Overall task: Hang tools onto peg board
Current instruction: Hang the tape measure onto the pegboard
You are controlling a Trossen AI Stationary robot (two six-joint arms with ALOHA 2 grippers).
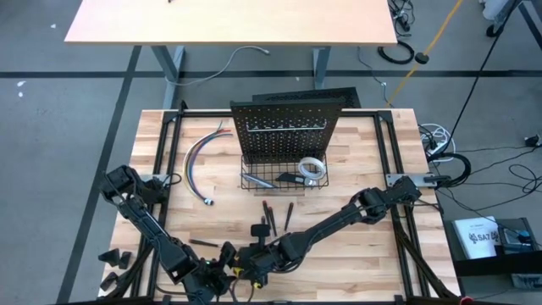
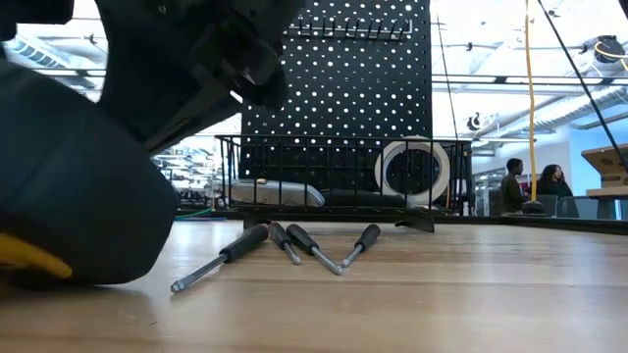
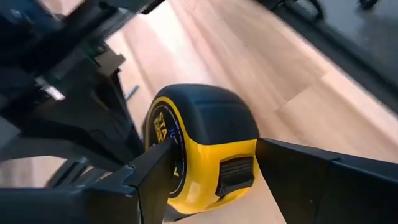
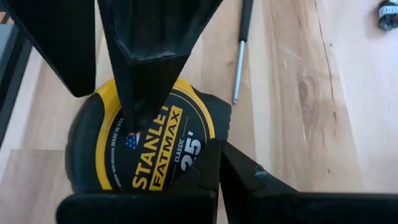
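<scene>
- High view: the tape measure [image 1: 244, 273] sits at the near edge of the table [image 1: 373, 169], between the left gripper [image 1: 227, 269] and the right gripper [image 1: 254, 264], which meet over it. Little of its yellow shows here. The peg board [image 1: 284, 127] stands upright at the far middle, with a basket [image 1: 284, 180] along its foot; the tape roll [image 1: 312, 168] is already in the basket.
- Low view: the tape measure [image 2: 29, 257] shows as a dark bulk with a yellow sliver at the near left. Four screwdrivers [image 2: 224, 255] lie flat in front of the basket, their shafts fanned towards the camera.
- Left wrist view: the left gripper [image 3: 211, 177] stands part open, a finger on each side of the tape measure [image 3: 205, 146]. It looks to be clamping the case across its width. I judge the case heavy for its size, rigid and smooth, so a grip on the flat faces is safest.
- Right wrist view: the right gripper [image 4: 217, 162] is fully closed, tips against the printed face of the tape measure [image 4: 149, 149], holding nothing. The case stands on edge, with no real long axis; one screwdriver [image 4: 242, 43] lies beyond it.
</scene>
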